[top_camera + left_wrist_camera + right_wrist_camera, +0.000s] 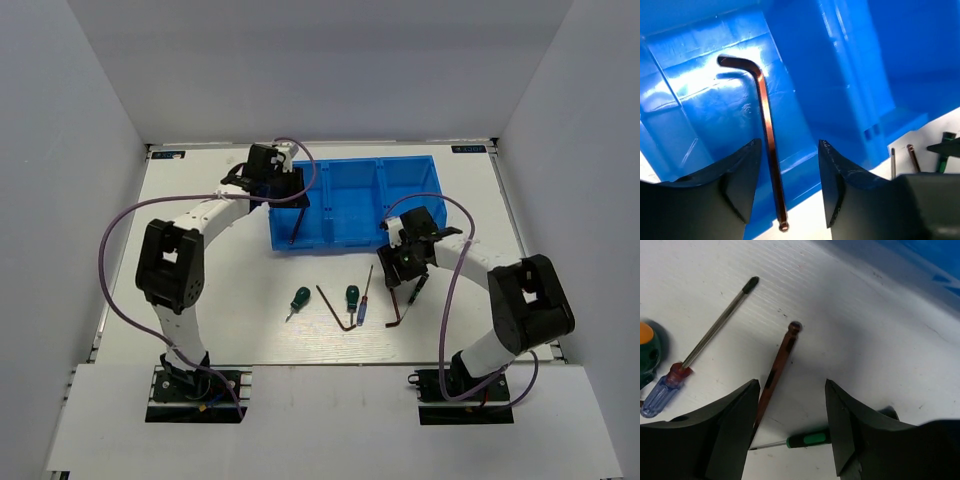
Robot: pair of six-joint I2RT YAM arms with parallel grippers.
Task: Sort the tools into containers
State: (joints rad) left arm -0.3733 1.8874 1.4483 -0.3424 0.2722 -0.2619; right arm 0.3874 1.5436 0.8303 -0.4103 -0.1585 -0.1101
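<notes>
Left wrist view: a hex key (767, 135) is leaned over the wall of the blue tray (850, 75), lower middle. Jaws of left gripper (789, 145) and right gripper (792, 382) are spread. It could be knocked out by a bump.

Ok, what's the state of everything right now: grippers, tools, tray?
Left gripper: open, astride leaning hex key.
Leaning hex key: propped on tray's front wall, bent end inside left compartment, tip outside.
Tray: upright, middle compartment looks empty.
Right gripper: open, above right hex key.
Right hex key: flat on table.
Middle hex key: flat on table.
Green screwdrivers: both lying on table.
Blue screwdriver: lying on table.
Slim screwdriver: lying on table under right gripper.
</notes>
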